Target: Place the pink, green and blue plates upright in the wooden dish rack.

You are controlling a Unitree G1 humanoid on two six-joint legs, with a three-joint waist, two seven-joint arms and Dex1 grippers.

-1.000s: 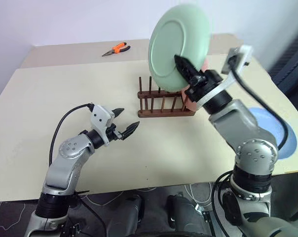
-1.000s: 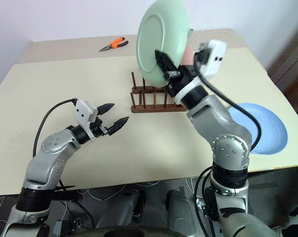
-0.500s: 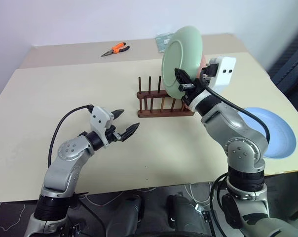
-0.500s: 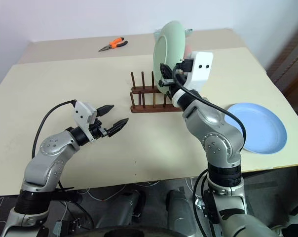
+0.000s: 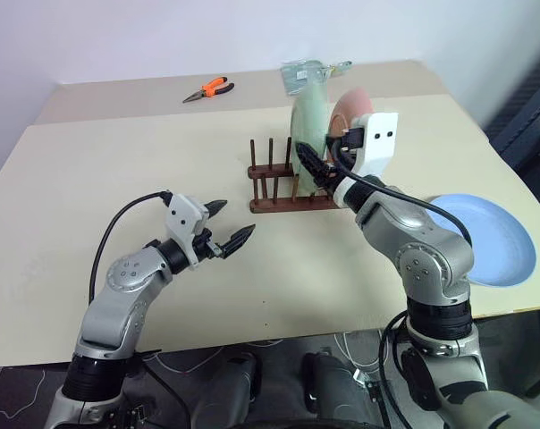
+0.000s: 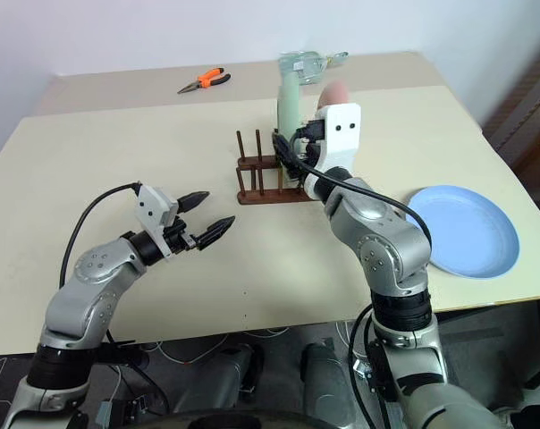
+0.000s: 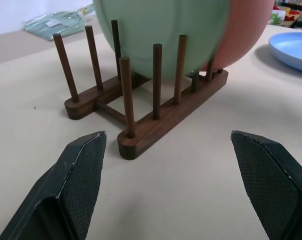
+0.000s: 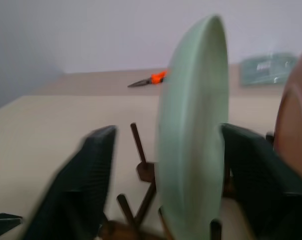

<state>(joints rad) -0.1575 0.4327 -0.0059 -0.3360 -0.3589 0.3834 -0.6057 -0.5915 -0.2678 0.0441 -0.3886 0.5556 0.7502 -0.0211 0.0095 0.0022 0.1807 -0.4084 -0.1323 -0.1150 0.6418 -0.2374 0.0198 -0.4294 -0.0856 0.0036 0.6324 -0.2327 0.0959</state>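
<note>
Beige counter [image 5: 118, 161] carries everything you need to track. Largest on it are the plates: your blue plate [image 5: 483, 239] lies flat near the counter's right edge, well apart from the rack. Your green plate [image 5: 307, 121] stands upright on edge in the wooden dish rack [image 5: 283, 189], and the pink plate [image 5: 350, 112] stands upright just behind it, toward the rack's right end.

Your right tool [image 5: 313, 170] sits at the rack with its fingers spread wide, one on each side of the green plate's lower edge; you cannot tell from the head views whether either finger touches the plate. Your right wrist view settles more: the green plate [image 8: 193, 135] stands edge-on between the two parted fingers [image 8: 88, 185], with a gap on its left side only, and the pink plate's rim shows just beside it.

Your left tool [image 5: 227, 225] hovers over bare counter, well to the left of and nearer you than the rack, its jaws wide and holding nothing. Your left wrist view shows the rack's pegs [image 7: 156, 80] and the green plate seated between them, several peg slots free on the near end.

Orange-handled pliers [image 5: 209, 88] lie at the far side, and a clear plastic bag [image 6: 307, 61] behind the rack.
</note>
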